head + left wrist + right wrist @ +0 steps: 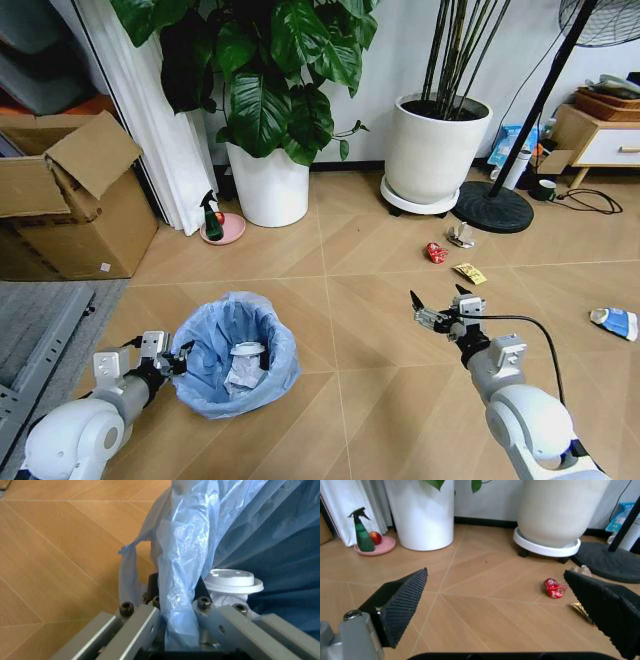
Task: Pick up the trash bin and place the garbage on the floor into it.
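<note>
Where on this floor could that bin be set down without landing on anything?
Bare wood lies between the trash bin, gripped at its rim by the left claw, and the open right claw. More runs between the bin and the white plant pot. It is clear of the red can, yellow wrapper and fan base.

Floor layout:
- Small round dark trash bin with crinkled light-blue plastic liner [237,352]: near left; left gripper [181,358] at its left rim, fingers [145,620] either side of the liner.
- White disc lid [247,349] and crumpled white tissue [240,377]: inside the bin.
- Right gripper [437,302]: right of the bin, apart.
- Crushed red can [436,253], yellow wrapper [469,273]: beyond it.
- Blue-and-white packet [615,322]: far right.
</note>
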